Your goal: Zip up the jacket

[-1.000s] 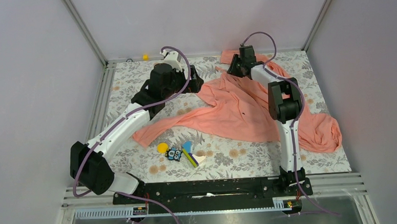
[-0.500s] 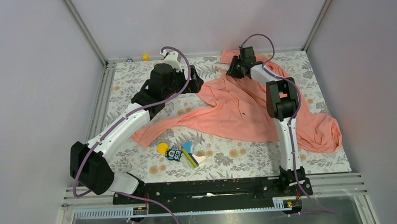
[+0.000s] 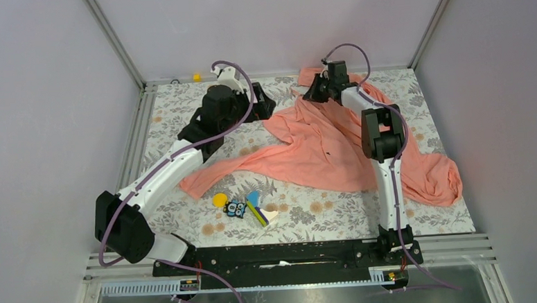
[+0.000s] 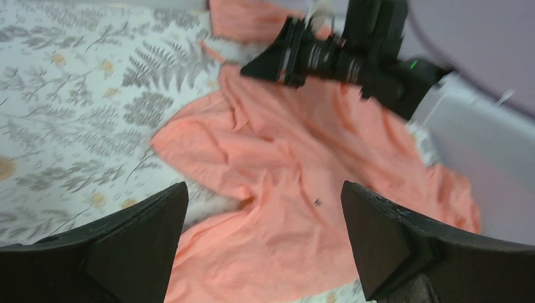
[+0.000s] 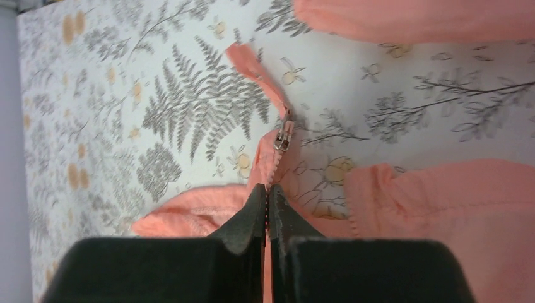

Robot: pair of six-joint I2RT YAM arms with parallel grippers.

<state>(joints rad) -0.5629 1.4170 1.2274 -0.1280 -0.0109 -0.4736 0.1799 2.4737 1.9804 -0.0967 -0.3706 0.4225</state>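
Observation:
The salmon-pink jacket [image 3: 328, 148] lies crumpled across the middle and right of the table, one sleeve reaching left. My right gripper [image 3: 313, 93] is at its far edge. In the right wrist view it [image 5: 268, 189] is shut on the jacket's zipper edge [image 5: 277, 170], just below the metal zipper slider [image 5: 282, 137]. My left gripper [image 3: 263, 107] hovers open beside the jacket's far left corner. In the left wrist view its fingers [image 4: 145, 243] stand wide apart above the fabric [image 4: 284, 183], holding nothing, and the right gripper [image 4: 296, 53] shows beyond.
Small colourful toy pieces [image 3: 244, 207] lie near the front, below the left sleeve. A small yellow object [image 3: 196, 77] sits at the back rail. Enclosure walls and metal posts close in the table on three sides.
My left gripper has barely moved. My right gripper has closed on the zipper edge.

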